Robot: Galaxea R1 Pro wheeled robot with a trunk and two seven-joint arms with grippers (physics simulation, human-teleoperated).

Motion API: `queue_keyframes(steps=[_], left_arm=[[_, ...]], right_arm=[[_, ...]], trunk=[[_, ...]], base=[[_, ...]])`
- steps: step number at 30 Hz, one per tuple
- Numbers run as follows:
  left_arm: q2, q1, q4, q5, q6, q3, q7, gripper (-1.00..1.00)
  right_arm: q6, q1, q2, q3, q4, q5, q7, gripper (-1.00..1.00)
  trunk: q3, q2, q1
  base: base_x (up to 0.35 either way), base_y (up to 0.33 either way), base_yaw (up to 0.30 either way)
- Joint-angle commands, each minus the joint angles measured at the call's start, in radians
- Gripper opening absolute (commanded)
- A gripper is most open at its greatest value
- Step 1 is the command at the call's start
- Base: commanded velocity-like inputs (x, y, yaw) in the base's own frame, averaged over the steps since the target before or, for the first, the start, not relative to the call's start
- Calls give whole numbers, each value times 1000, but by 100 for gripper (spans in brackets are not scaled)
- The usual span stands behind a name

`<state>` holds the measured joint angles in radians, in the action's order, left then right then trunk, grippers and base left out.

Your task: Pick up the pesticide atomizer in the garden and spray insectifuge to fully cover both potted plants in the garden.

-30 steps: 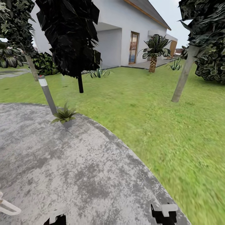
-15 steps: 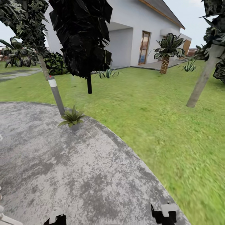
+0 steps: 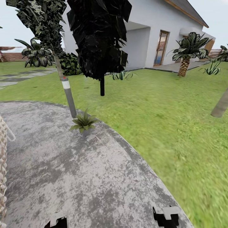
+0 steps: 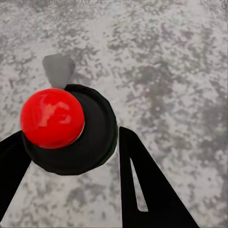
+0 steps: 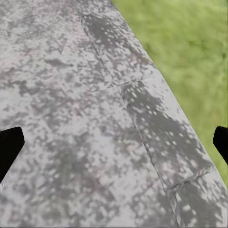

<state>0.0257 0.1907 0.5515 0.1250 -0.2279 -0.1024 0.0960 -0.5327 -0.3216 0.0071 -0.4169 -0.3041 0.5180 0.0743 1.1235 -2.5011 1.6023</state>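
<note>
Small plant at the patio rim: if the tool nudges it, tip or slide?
Probably slides rather than tips: the plant sits low and wide. Its leaves look thin, so they are likely floppy and would bend first. The mottled patio looks flat, so rolling seems unlikely.

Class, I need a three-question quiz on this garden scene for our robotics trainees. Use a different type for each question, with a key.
1. Fill in: the grey post beside the potted plant wears a ___ band.
2. True or false: the potted plant stands in the middle of the lawn.
3. The right gripper is: A) shut on a sprayer, B) open over the patio, C) open over grass.

Key: 1 white; 2 false, it stands at the patio's edge; 3 B.
</note>
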Motion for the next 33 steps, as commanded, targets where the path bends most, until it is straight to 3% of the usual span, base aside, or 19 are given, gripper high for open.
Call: queue_keyframes(steps=[1,11,28,33], left_arm=[[0,0,-1,10,-4,3,1,-100],[0,0,-1,11,-4,3,1,-100],[0,0,-1,10,-4,3,1,-100],[0,0,-1,10,-4,3,1,-100]], right_arm=[[-3,0,1,-4,0,11,6,100],[-3,0,1,-5,20,11,6,100],[-3,0,1,-5,19,10,6,100],[-3,0,1,-5,19,10,6,100]], trunk=[[1,0,0],[1,0,0],[1,0,0],[1,0,0]], base=[[335,66,124],[335,78,120],[335,90,12],[335,8,200]])
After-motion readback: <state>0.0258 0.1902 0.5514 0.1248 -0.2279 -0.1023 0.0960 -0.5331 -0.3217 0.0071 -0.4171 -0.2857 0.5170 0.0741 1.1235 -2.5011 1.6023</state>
